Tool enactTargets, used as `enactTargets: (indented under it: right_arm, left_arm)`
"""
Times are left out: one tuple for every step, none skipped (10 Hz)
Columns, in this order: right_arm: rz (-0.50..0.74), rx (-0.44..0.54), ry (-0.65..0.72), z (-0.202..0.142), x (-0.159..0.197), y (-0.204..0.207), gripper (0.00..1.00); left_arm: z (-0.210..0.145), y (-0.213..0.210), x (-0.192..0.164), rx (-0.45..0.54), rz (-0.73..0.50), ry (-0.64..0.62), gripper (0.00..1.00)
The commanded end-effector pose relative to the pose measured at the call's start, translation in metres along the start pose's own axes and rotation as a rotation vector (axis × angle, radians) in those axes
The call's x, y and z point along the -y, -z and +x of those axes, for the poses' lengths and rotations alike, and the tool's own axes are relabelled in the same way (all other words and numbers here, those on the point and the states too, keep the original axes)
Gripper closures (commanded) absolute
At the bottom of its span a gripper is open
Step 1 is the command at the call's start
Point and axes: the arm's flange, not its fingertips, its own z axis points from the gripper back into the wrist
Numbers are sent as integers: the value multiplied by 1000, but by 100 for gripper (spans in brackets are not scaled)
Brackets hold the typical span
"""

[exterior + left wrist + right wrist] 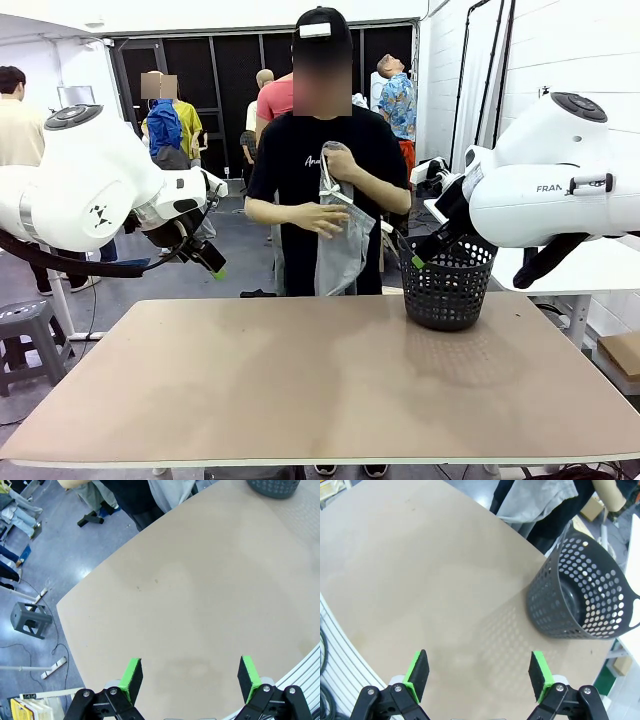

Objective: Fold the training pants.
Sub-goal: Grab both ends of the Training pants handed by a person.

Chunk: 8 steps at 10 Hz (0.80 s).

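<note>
Beyond the table, training pants bunched in a person's hands, lower end hidden; left pincer, right pincer spread.

We take this for a robotics lab set up in a bare hall: a white left arm and a white right arm stand over the two ends of the bench. Beyond the bench a polished grey floor runs to dark panelled doors. Left of the bench are a grey stool and a white power strip.
</note>
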Motion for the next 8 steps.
enactTargets:
  right_arm:
    - [2, 0, 1, 0, 1, 0, 0]
    - [2, 0, 1, 0, 1, 0, 0]
    - [2, 0, 1, 0, 1, 0, 0]
    - [2, 0, 1, 0, 1, 0, 0]
    - [2, 0, 1, 0, 1, 0, 0]
    - [2, 0, 1, 0, 1, 0, 0]
    - [2, 0, 1, 0, 1, 0, 0]
    - [2, 0, 1, 0, 1, 0, 0]
  left_arm:
    - [1, 0, -1, 0, -4, 5, 0]
    - [1, 0, -1, 0, -4, 5, 0]
    - [1, 0, -1, 0, -4, 5, 0]
    - [1, 0, -1, 0, -4, 5, 0]
    - [1, 0, -1, 0, -4, 5, 0]
    - [1, 0, -1, 0, -4, 5, 0]
    - [1, 0, -1, 0, -4, 5, 0]
    - [1, 0, -1, 0, -4, 5, 0]
